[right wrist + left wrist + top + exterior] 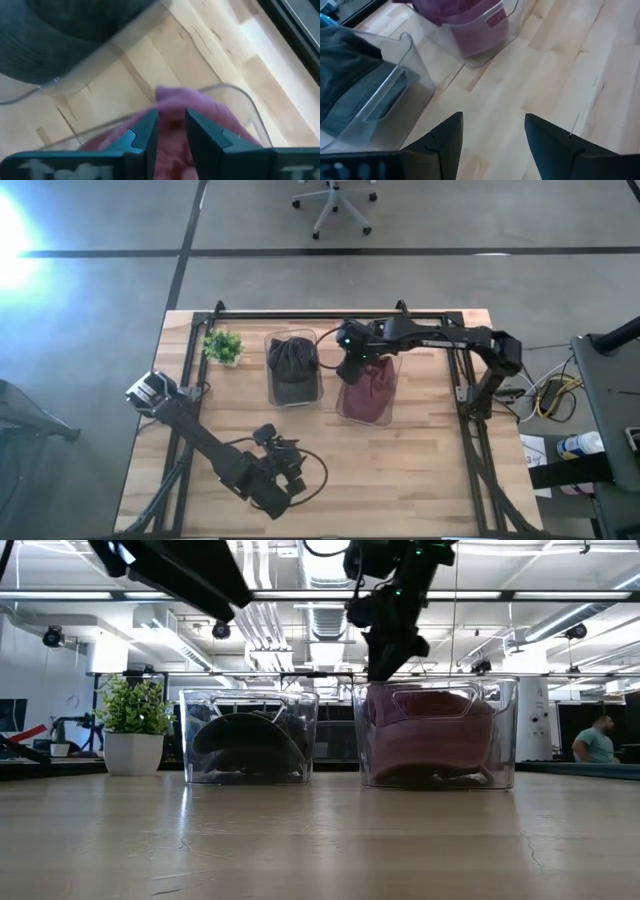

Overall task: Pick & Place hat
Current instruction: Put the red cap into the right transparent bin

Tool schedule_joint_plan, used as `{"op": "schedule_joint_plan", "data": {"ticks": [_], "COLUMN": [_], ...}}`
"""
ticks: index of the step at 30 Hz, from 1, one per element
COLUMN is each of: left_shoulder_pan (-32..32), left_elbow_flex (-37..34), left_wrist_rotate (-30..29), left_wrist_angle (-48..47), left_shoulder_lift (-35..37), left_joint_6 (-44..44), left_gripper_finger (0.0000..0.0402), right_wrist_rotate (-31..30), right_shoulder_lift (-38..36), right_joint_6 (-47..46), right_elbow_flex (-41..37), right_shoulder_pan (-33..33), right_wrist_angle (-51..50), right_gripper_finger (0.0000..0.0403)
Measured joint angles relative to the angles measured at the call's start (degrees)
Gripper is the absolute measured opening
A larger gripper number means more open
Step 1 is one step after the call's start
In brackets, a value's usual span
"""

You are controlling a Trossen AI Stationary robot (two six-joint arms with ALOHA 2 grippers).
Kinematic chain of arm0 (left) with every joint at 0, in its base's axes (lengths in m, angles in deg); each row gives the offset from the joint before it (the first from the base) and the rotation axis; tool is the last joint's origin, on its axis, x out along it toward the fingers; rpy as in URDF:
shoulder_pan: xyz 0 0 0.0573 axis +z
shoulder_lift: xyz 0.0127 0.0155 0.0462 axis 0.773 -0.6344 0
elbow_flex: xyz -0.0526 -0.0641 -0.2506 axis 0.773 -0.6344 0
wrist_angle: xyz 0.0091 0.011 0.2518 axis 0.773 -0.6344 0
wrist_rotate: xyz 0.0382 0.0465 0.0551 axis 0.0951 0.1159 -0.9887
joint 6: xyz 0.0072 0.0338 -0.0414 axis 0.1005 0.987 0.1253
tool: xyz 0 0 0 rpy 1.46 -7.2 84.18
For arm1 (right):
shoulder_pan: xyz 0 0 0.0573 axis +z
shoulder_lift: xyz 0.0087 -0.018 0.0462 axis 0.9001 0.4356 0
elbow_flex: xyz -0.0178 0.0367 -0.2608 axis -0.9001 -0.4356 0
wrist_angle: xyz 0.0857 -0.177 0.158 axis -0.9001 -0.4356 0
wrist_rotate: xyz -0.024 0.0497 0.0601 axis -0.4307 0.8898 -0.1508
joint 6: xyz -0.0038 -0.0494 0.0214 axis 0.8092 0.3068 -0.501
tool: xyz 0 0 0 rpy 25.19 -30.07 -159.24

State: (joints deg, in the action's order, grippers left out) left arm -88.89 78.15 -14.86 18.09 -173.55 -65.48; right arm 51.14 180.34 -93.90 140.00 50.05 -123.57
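Note:
A maroon hat (372,392) lies in the right clear bin (343,416). A dark grey hat (292,365) lies crumpled in the left clear bin (271,398). My right gripper (171,112) hangs over the far left corner of the maroon hat's bin (385,675), its fingers close together with maroon cloth between them. My left gripper (494,116) stands open over bare table near the front edge (295,463), pointing at the two bins and holding nothing. My right gripper pinches a raised peak of the maroon hat's cloth (175,97) between its two fingers, coming from above and slanting down. The peak stands above the bin's rim (240,95). The rest of the hat (430,735) sits in the bin.
A small potted plant (223,345) stands at the far left, beside the dark hat's bin. A black frame rail (300,313) runs along the far edge. Bare wood (400,480) lies in front of the bins. A person (598,740) sits in the room behind.

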Motion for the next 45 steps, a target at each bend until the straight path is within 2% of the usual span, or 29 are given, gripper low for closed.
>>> {"op": "schedule_joint_plan", "data": {"ticks": [6,10,23,35,41,45], "left_shoulder_pan": [-0.22,-0.20,0.34,0.53,0.53,0.53], "left_elbow_flex": [-0.07,-0.07,-0.21,-0.68,-0.68,-0.68], "left_wrist_rotate": [-0.13,-0.94,-2.35,-2.89,-2.82,-2.80], "left_wrist_angle": [-0.85,-1.14,-1.33,-1.11,-0.82,-0.83], "left_shoulder_lift": [0.00,0.01,0.01,0.02,0.02,0.02], "left_joint_6": [-0.91,-0.89,-0.80,-0.87,-0.82,-0.81], "left_gripper_finger": [0.0206,0.0206,0.0206,0.0206,0.0206,0.0206], "right_wrist_rotate": [-0.05,-0.09,0.87,0.98,1.03,0.95], "right_shoulder_lift": [2.95,3.23,2.94,3.02,2.54,-2.22], "right_joint_6": [2.72,4.06,2.60,-0.94,-3.72,-3.21], "right_elbow_flex": [4.57,4.96,-3.45,-13.23,-14.01,-11.25], "right_shoulder_pan": [0.24,-0.21,-1.36,-1.97,-1.79,-0.04], "right_wrist_angle": [0.01,1.03,-3.58,8.60,8.25,8.34], "right_gripper_finger": [0.0091,0.0091,0.0081,0.0081,0.0088,0.0088]}}
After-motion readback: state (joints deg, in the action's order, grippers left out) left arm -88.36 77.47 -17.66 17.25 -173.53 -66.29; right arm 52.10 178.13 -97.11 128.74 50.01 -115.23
